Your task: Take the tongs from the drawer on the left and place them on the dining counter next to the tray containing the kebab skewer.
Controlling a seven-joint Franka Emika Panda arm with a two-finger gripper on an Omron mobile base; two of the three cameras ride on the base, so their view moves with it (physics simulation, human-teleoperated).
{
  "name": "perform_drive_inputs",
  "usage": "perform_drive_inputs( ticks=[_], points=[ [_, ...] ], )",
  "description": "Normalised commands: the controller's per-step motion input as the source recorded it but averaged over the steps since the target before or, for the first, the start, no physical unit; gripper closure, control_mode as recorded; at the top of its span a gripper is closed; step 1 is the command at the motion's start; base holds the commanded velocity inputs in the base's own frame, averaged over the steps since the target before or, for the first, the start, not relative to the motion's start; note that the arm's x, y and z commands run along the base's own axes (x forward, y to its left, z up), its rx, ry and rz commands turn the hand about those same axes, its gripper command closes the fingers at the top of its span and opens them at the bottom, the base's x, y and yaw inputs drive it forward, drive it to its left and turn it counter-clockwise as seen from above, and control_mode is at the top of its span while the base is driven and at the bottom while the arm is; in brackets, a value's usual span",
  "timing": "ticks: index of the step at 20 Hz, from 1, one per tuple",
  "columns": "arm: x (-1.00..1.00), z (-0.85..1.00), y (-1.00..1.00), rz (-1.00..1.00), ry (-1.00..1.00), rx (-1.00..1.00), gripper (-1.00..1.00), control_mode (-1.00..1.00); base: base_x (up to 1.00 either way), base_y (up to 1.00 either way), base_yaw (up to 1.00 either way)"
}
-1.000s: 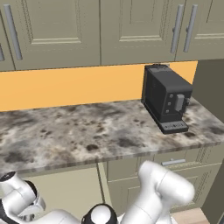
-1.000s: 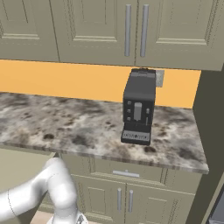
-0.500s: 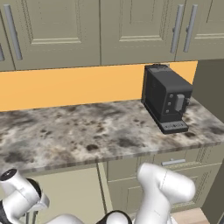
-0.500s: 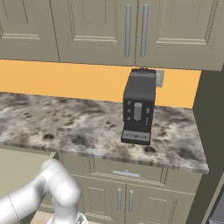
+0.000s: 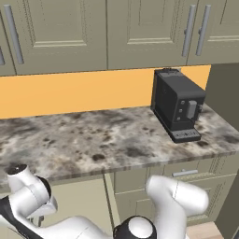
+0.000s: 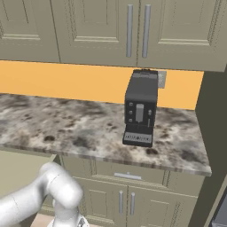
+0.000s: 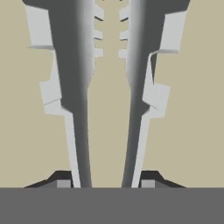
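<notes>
Hand view: gripper clamped on the tongs, one dark finger tip outside each arm; scalloped tips point away over a plain beige surface. Base views, farther: white arm bent low before a granite wall counter; black coffee machine at its right end; upper cabinets behind.

We see the tongs in grey metal, dark down the middle of each arm and paler silver at the scalloped edges, set against a plain beige surface. The wall counter is mottled grey, brown and cream granite. Behind it we find a flat orange backsplash. The coffee machine is black with a small grey panel. The cabinets are sage-grey with silver bar handles. The arm is white.
</notes>
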Motion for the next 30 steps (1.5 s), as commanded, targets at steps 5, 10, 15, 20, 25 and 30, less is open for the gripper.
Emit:
perform_drive_inputs(
  ticks=[5,10,15,20,25,30],
  points=[
    [0.00,0.69,-0.28,0.07,0.03,0.03,1.00,-1.00,0.00,0.00,0.00],
    [0.00,0.60,-0.43,0.10,0.00,0.00,1.00,-1.00,0.00,0.00,0.00],
    [0.00,0.51,-0.61,0.12,0.00,0.00,1.00,-1.00,0.00,0.00,0.00],
    [0.00,0.52,-0.60,0.12,0.00,0.03,1.00,-1.00,0.00,0.00,0.00],
    [0.10,0.49,-0.64,0.11,0.00,0.04,1.00,-1.00,0.00,0.00,0.00],
    [0.24,0.22,-0.46,0.09,0.00,0.01,1.00,-1.00,0.00,0.00,0.00]
  ],
)
